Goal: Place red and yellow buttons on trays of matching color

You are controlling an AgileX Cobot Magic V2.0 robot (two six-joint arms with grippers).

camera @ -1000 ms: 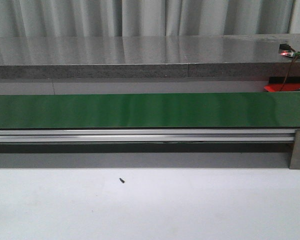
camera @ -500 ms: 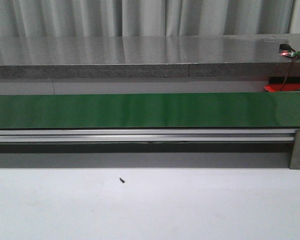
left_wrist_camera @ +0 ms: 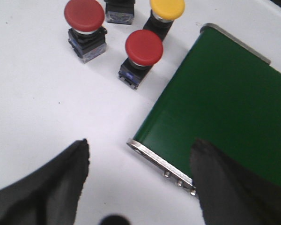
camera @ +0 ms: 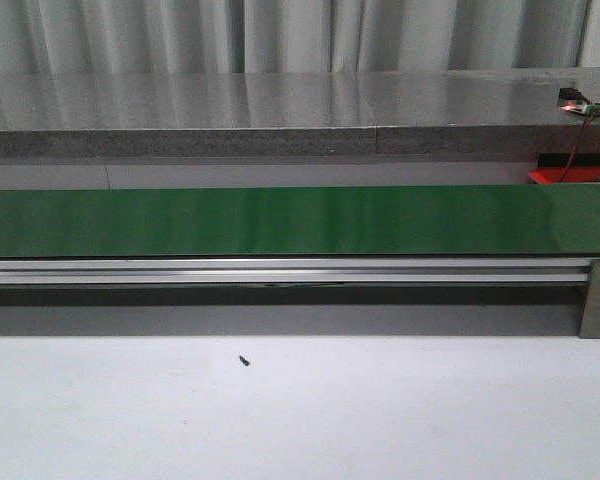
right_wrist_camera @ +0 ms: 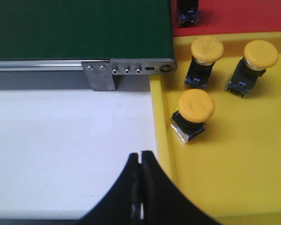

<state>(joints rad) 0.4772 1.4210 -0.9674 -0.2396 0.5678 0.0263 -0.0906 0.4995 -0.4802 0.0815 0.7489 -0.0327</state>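
- Buttons awaiting sorting were seen in the left wrist view: a red button (left_wrist_camera: 144,48) nearest, a second red button (left_wrist_camera: 85,16) at about 11 o'clock from the left gripper (left_wrist_camera: 140,154), a yellow button (left_wrist_camera: 167,8) at about 12 o'clock, and a fourth body partly cut off by the frame edge.
- All were noted on the white table (left_wrist_camera: 47,103), just beside the end of the green conveyor belt (left_wrist_camera: 225,103).
- The left gripper was recorded as released, fingers spread wide with nothing between them.
- The nearest red button lay roughly at 12 o'clock from that pincer, apart from it, untouched.
- Its long axis (cap to base) was seen tilted, cap toward 1 o'clock, base toward 7 o'clock; whether it stood upright could not be told from this oblique view.
- The left arm was judged the nearer arm for these buttons.
- The right gripper (right_wrist_camera: 141,161) was noted clenched, fingers pressed together, nothing held.
- It hung over the rim of the yellow tray (right_wrist_camera: 161,140), where three yellow buttons (right_wrist_camera: 195,107) sat; the red tray (right_wrist_camera: 243,14) lay beyond at 1 o'clock.
- No button was seen on the belt in the front view (camera: 300,220).
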